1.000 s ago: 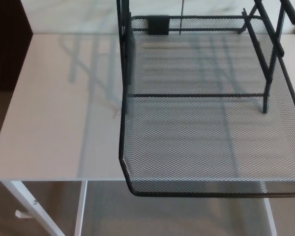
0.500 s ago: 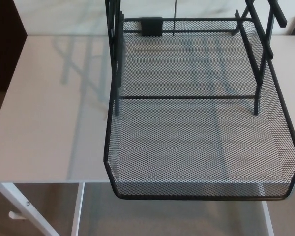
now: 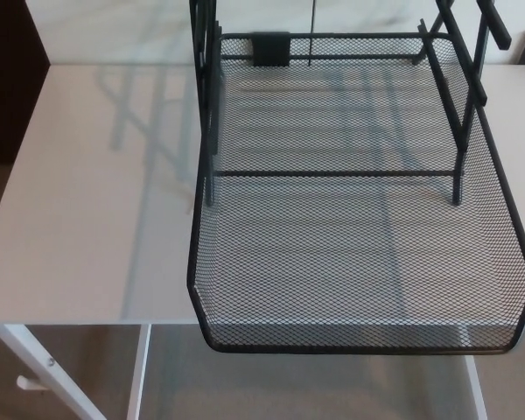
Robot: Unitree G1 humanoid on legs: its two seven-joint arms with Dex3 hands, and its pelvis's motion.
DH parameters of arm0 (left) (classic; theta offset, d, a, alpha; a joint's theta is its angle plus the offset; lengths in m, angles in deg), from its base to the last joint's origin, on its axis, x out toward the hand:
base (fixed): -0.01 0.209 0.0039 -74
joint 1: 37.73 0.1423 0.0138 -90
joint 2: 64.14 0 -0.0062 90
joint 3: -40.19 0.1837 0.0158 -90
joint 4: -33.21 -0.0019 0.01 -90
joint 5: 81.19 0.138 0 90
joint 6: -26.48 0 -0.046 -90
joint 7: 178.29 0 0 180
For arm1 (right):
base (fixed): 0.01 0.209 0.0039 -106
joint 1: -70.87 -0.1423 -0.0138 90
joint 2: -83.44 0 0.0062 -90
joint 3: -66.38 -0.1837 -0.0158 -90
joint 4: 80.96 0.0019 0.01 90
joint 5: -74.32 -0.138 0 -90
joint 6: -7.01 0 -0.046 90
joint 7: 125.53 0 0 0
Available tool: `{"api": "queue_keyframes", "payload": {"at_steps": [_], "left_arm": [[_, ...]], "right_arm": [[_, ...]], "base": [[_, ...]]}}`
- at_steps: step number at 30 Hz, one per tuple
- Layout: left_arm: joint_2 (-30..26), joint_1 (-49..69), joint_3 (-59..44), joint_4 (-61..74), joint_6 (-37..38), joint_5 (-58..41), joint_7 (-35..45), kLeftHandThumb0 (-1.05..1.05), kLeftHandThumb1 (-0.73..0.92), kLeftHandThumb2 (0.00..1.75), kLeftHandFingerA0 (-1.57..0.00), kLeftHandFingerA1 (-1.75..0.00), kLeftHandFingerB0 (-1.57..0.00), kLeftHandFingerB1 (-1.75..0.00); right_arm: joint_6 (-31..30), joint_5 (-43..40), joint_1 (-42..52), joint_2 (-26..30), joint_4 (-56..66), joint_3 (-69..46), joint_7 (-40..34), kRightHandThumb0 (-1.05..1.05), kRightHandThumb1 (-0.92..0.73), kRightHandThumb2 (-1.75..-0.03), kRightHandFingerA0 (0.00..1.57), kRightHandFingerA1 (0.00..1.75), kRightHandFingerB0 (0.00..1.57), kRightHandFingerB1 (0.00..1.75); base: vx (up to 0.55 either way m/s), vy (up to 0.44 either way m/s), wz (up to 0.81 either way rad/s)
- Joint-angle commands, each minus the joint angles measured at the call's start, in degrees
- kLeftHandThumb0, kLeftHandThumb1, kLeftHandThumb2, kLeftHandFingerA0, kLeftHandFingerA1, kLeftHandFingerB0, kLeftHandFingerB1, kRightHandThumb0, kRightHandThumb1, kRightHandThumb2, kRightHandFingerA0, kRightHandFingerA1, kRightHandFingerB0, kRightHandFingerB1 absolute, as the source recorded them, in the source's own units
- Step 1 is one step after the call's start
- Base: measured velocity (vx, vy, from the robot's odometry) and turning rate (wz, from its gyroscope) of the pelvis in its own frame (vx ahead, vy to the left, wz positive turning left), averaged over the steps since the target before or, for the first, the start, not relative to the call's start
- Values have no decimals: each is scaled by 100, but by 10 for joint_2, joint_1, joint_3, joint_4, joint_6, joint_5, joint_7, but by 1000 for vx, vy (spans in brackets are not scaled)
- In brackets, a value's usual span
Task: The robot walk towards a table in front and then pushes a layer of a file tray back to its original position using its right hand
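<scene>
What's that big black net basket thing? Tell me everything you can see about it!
It is a file tray layer of black wire mesh with a thicker black rim and low walls, empty inside. It sits level, pulled out toward the camera, so its front edge sticks out past the edge of the white table. Black frame posts rise at its left and right sides, with a thin bar crossing between them. No robot hand shows, and nothing touches its front.

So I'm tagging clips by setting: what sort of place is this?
Probably an office or study: a black mesh file tray sits on a plain white table, its pulled-out layer overhanging the front edge.
</scene>
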Motion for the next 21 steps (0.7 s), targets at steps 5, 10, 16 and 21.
{"api": "queue_keyframes", "payload": {"at_steps": [5,10,16,21], "left_arm": [[-10,-6,0,10,-15,1,15,-32,57,56,-76,-67,-58,-66],[-8,6,0,53,-41,-2,4,-32,55,56,-76,-71,-58,-69],[-9,3,2,55,-42,1,5,-32,55,56,-76,-71,-59,-71],[-9,1,2,61,-45,0,8,-32,54,56,-77,-73,-59,-72]], "right_arm": [[-38,-218,200,133,404,89,120,-49,-63,-59,54,44,45,35],[-12,-211,230,172,483,90,117,-55,-66,-60,51,45,41,34],[19,-180,239,172,527,83,98,-55,-62,-61,51,44,40,35],[16,-147,238,150,578,66,69,-49,-65,-59,50,45,44,35]], "base": [[0,0,0],[0,0,0],[0,0,0],[0,0,0]]}}
